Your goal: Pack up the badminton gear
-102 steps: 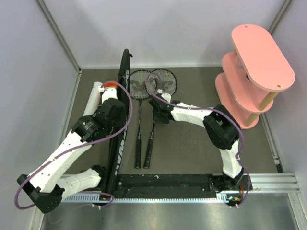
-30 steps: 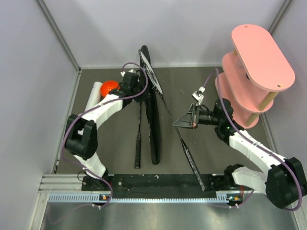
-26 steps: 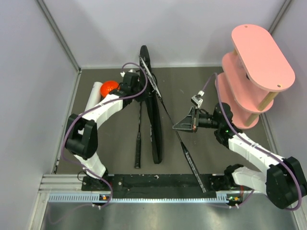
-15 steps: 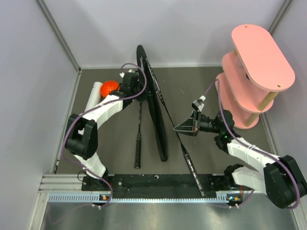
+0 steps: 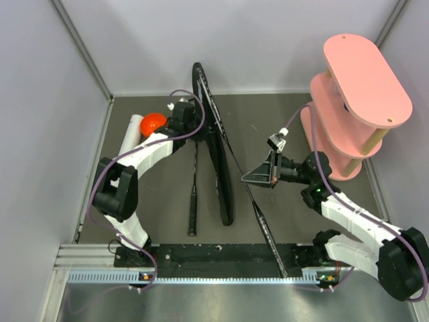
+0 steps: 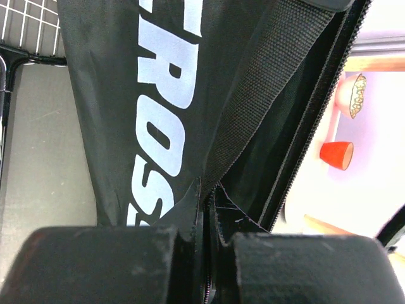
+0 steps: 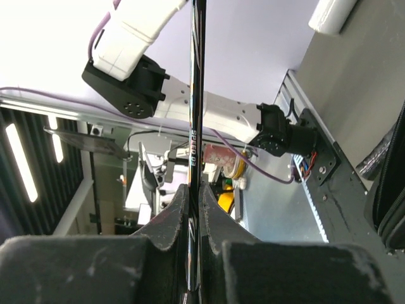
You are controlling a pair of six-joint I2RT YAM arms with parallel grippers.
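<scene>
Grey table [image 5: 268,114]: flat racket [image 5: 193,208], capped tube [image 5: 132,137], pink shelf [image 5: 362,74].

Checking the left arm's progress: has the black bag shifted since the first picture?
Yes, rightward. The bag lay left of the resting racket; now its lower end sits right of it.

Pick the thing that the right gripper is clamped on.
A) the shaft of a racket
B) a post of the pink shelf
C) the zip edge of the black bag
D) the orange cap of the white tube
A: in the right wrist view the right gripper is shut on the thin black shaft of a racket, which runs straight up between its two fingers.
</scene>
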